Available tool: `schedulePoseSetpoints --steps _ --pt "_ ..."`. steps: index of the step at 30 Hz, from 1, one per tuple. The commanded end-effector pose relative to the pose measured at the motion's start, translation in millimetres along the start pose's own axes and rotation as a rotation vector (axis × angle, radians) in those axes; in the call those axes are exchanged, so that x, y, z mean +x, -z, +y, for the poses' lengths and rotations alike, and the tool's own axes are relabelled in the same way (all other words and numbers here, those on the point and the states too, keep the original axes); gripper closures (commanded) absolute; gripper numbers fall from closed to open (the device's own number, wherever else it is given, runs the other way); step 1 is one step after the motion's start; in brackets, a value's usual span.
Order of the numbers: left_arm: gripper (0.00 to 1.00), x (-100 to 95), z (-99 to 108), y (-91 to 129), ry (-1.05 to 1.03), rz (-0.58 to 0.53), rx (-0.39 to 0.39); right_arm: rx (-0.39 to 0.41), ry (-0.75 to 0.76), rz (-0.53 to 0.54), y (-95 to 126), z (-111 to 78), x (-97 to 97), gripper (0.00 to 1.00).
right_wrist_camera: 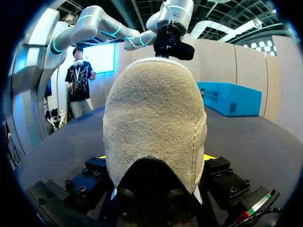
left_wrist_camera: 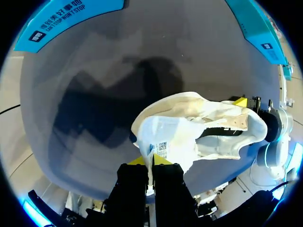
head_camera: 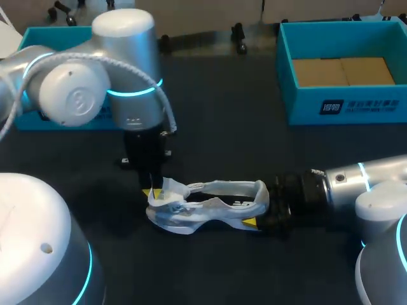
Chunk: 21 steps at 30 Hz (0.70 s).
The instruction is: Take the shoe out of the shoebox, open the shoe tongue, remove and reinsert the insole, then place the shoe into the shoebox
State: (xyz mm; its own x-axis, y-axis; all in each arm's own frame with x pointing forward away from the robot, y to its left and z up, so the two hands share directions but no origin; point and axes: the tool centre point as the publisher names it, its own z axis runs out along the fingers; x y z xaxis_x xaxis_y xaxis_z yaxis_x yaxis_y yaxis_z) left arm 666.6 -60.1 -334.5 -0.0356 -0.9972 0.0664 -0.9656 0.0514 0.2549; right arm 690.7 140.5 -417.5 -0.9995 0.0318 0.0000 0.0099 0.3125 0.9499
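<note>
A white shoe [head_camera: 206, 204] lies on the dark table, toe toward my left arm and heel toward my right arm. My left gripper [head_camera: 153, 190] comes down from above at the shoe's front. In the left wrist view it [left_wrist_camera: 150, 161] is shut on the white tongue [left_wrist_camera: 165, 142], which carries a small printed label. My right gripper [head_camera: 257, 213] lies low and level at the heel. In the right wrist view its [right_wrist_camera: 154, 158] yellow-tipped fingers press the beige heel [right_wrist_camera: 154, 123] from both sides. The insole is partly visible through the shoe's opening in the head view.
The open teal shoebox [head_camera: 343, 105], lined with brown cardboard, stands at the back right. A second teal box part [head_camera: 38, 39] sits at the back left, half hidden behind my left arm. Bare dark table [head_camera: 235, 127] lies between them.
</note>
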Motion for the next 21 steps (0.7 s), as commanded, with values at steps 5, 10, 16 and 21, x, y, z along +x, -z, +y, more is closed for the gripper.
schedulePoseSetpoints --steps 5,10,16,21 --pt "0.79 -17.6 6 -3 -0.027 0.136 0.035 0.007 -0.001 0.001 0 -0.3 0.2 1.00" --pt "0.32 -22.7 5 2 -0.032 0.121 0.048 0.007 -0.001 0.001 0 -0.3 0.2 1.00" --pt "0.08 -17.4 15 38 -0.094 0.171 0.102 0.007 -0.001 0.001 0 -0.3 0.2 1.00" --pt "0.04 0.4 23 68 -0.176 0.197 0.156 0.007 -0.001 0.001 0 -0.3 0.2 1.00"
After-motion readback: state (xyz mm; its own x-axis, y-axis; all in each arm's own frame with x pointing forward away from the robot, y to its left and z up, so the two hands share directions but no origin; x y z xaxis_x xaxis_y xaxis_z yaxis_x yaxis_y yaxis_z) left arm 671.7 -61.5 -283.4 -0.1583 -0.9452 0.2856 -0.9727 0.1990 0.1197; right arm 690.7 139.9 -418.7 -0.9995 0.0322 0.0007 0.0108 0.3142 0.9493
